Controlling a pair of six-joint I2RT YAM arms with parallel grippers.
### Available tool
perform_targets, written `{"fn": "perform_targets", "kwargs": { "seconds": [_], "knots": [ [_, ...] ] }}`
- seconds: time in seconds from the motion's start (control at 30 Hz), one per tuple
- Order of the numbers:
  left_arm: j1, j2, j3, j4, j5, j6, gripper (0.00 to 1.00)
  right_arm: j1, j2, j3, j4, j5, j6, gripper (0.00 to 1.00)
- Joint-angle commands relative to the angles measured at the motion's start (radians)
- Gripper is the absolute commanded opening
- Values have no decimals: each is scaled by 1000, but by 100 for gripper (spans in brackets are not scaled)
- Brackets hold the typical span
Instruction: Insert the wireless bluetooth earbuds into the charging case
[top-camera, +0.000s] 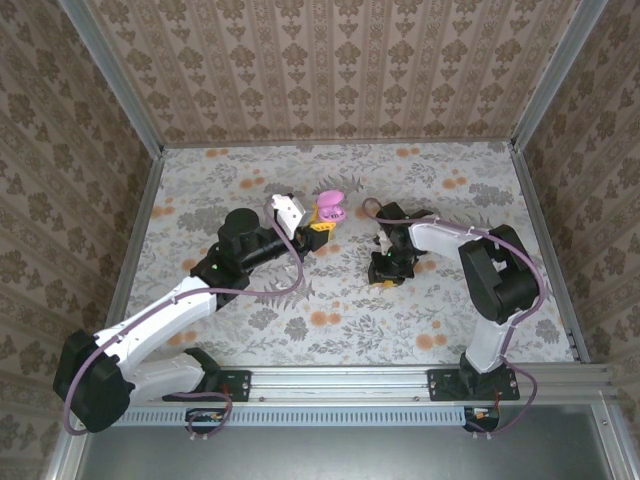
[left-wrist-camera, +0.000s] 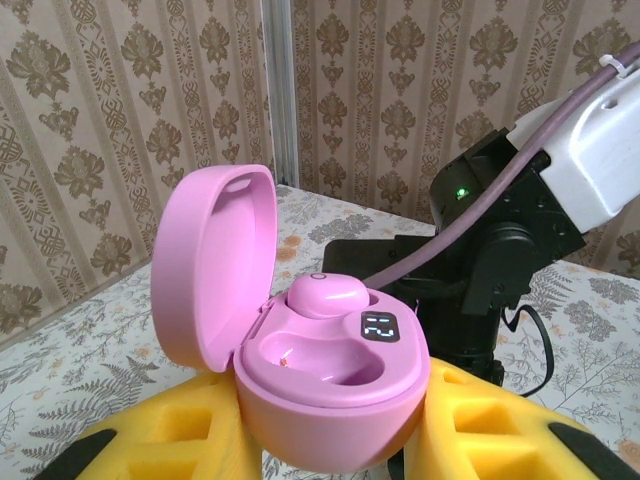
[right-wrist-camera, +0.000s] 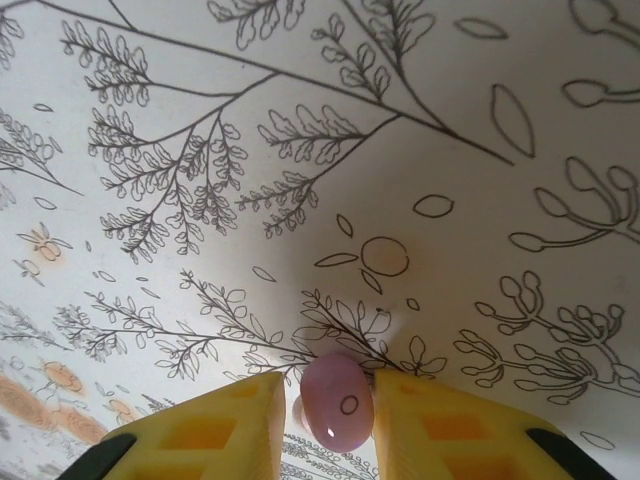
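My left gripper (left-wrist-camera: 335, 425) is shut on the pink charging case (left-wrist-camera: 340, 405), yellow fingers (left-wrist-camera: 170, 440) on either side. The lid (left-wrist-camera: 215, 260) stands open to the left. One pink earbud (left-wrist-camera: 328, 295) sits in the far well; the near well (left-wrist-camera: 320, 360) is empty. From above, the case (top-camera: 331, 209) hangs at mid-table in the left gripper (top-camera: 320, 222). My right gripper (top-camera: 388, 276) points down at the cloth, to the right of the case. Its fingers are closed in on a second pinkish-purple earbud (right-wrist-camera: 337, 410), right gripper (right-wrist-camera: 330, 420) touching the table.
A floral cloth (top-camera: 330, 320) covers the table, with orange flower prints scattered on it. Patterned walls and metal rails (top-camera: 135, 230) enclose it on three sides. The right arm (left-wrist-camera: 500, 240) stands close behind the case in the left wrist view.
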Motion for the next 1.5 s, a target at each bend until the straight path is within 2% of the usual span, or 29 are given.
{"fn": "perform_targets", "kwargs": {
  "seconds": [0.0, 0.4, 0.77, 1.2, 1.47],
  "knots": [
    [-2, -6, 24, 15, 2, 9, 34, 34, 45, 0, -11, -10, 45, 31],
    [-2, -6, 27, 12, 4, 11, 34, 48, 57, 22, 27, -5, 94, 30],
    [-2, -4, 25, 8, 1, 13, 34, 48, 47, 30, 43, 10, 115, 25],
    [-2, 35, 29, 11, 4, 19, 34, 39, -183, 43, -47, 99, 117, 21],
    [-3, 67, 28, 17, -6, 22, 34, 39, -365, 166, -189, 157, 108, 22]
  ]
}}
